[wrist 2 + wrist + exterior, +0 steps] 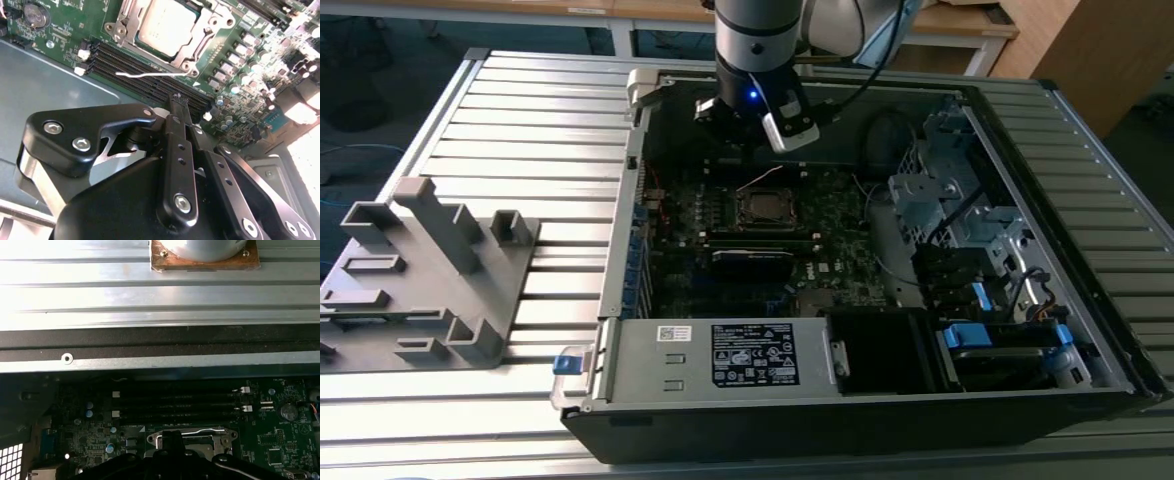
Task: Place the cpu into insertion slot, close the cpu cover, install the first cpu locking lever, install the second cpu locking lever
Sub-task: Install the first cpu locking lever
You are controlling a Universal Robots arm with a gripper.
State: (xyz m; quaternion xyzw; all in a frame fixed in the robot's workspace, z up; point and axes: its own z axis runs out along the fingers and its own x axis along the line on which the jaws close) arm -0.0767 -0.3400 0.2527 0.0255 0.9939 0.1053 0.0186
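**Open computer case** (pixel 854 415): black-walled metal shell, laid on its side on a ribbed aluminium table (pixel 520 130).

Contents, nearest first in the exterior view:
- A grey boxed power supply (pixel 720 355) with a white label.
- Beside it, toward the exterior view's right, a drive bay with blue plastic clips (pixel 981 335).
- Behind these, the dark green motherboard (pixel 834 275), matt and densely populated, carrying a black rectangular module (pixel 750 262).

**Insertion slot** (pixel 765 205): square socket with a silver rim, near the board's middle.
- It held the cpu (pixel 165 27), a flat square chip with a dull silver top, seated level.
- The cpu cover (pixel 160 56), a thin bright metal frame, lay down around the chip, whose top showed through its window.
- One locking lever (pixel 150 75), a slim bent silver wire, lay unlatched across the long black memory slots (pixel 115 57).
- A round coin cell (pixel 36 15) sat nearby on the board.

**Gripper** (pixel 177 100): black glossy linkage with silver screws. Its fingertips were pressed together with nothing between them. It hung close to the lever and the memory slots, beside the socket. The white and silver arm (pixel 754 40) rose behind it.

**Outside the case**, toward the exterior view's left: a grey moulded plastic fixture (pixel 420 270), blocky with upright posts, rested on the table.
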